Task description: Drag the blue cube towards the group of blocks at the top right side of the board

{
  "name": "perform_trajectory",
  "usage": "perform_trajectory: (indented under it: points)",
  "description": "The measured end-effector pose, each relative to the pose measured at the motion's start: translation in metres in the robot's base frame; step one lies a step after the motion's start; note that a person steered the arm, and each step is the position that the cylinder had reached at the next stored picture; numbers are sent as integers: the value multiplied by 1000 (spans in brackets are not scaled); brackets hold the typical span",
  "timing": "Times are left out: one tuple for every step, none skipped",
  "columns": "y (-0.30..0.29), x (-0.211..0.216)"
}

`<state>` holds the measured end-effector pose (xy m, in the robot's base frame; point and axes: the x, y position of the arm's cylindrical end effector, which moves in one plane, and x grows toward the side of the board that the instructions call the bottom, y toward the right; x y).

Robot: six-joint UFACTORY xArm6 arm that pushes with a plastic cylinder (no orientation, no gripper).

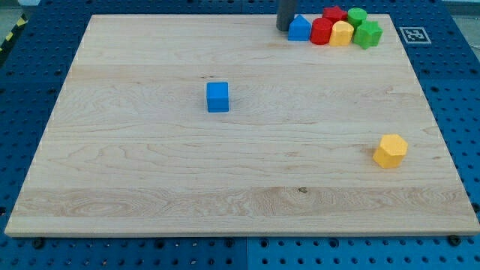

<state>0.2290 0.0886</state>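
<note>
The blue cube (217, 97) sits alone on the wooden board (150, 172), left of the middle. A group of blocks stands at the view's top right: a blue pointed block (300, 28), a red block (322, 31), a yellow block (341, 33), a green star-like block (367, 34), a second red block (334, 13) and a green cylinder (357, 15) behind them. My tip (283, 28) is at the top edge, touching or just left of the blue pointed block, far up and right of the blue cube.
A yellow hexagonal block (390, 150) lies alone near the board's right edge. A blue perforated table (457, 112) surrounds the board. A printed marker tag (415, 34) sits off the top right corner.
</note>
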Motion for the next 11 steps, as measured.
perform_trajectory:
  points:
    - [-40, 16]
    - [-121, 61]
    - [-193, 123]
    - [-211, 190]
    - [-150, 201]
    - [-96, 200]
    - [-46, 200]
    - [-47, 199]
    - [-75, 194]
    - [-77, 187]
    - [-58, 172]
